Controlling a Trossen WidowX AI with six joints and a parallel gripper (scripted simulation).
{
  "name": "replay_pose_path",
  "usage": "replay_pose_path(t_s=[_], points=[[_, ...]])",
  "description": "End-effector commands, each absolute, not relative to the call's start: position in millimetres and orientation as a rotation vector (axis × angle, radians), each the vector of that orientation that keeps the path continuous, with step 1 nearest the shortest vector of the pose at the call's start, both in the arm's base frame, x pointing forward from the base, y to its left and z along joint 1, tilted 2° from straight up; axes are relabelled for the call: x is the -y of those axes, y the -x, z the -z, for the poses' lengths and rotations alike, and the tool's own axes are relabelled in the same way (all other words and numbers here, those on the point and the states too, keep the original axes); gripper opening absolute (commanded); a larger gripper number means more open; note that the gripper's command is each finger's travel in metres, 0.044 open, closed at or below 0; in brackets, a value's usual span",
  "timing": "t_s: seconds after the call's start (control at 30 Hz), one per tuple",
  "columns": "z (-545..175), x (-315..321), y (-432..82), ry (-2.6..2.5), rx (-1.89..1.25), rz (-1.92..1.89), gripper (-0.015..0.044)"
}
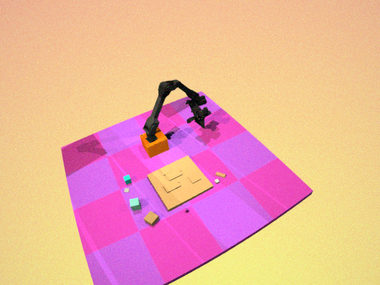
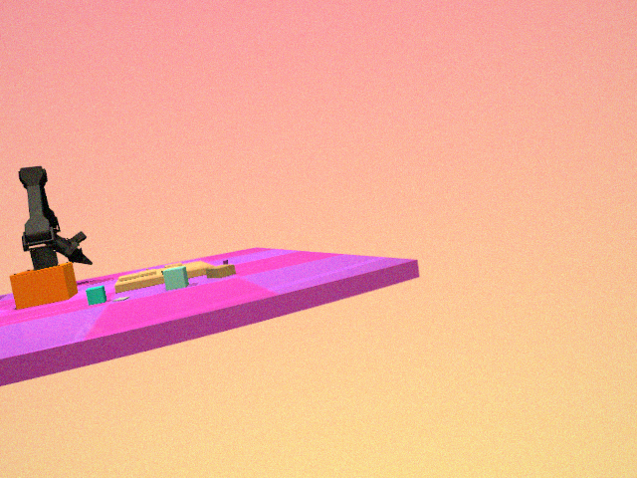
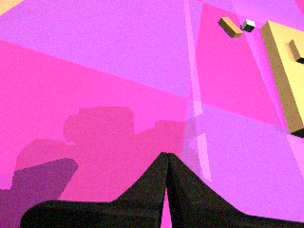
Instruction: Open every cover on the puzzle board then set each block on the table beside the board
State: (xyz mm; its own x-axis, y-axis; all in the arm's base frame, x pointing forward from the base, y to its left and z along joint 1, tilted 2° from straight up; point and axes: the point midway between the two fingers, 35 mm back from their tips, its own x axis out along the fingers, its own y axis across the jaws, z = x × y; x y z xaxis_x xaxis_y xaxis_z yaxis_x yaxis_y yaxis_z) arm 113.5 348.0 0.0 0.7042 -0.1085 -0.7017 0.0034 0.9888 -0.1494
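Observation:
The tan puzzle board (image 1: 165, 200) (image 3: 280, 71) lies flat in front of the arm's base. Three tan covers show on it in the top view: one (image 1: 173, 174) nearest the base, one (image 1: 171, 186) toward the front left and one (image 1: 195, 177) toward the right. They have nearly the board's colour, so I cannot tell how far each is open or whether a well holds a block. My gripper (image 1: 203, 126) (image 2: 91, 264) (image 3: 166, 158) is shut and empty, above the table's back right part, well away from the board.
Left of the board lie a turquoise cube (image 1: 127, 179) (image 2: 97, 295), a pale green cube (image 1: 135, 203) (image 2: 175, 278), a whitish piece (image 1: 126, 190) and a tan block (image 1: 151, 218). Right of it lie a tan bar (image 1: 221, 174) (image 3: 230, 28) and a white cube (image 1: 217, 180). A dark piece (image 1: 187, 210) lies in front.

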Motion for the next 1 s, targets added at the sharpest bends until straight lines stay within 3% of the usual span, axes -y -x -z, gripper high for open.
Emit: replay_pose_path(t_s=[0.0,0.97], points=[[-3,-340,-131,0.147,-0.811,0.101,0.0],[3,-241,-264,0.174,-1.2,0.281,0.0]])
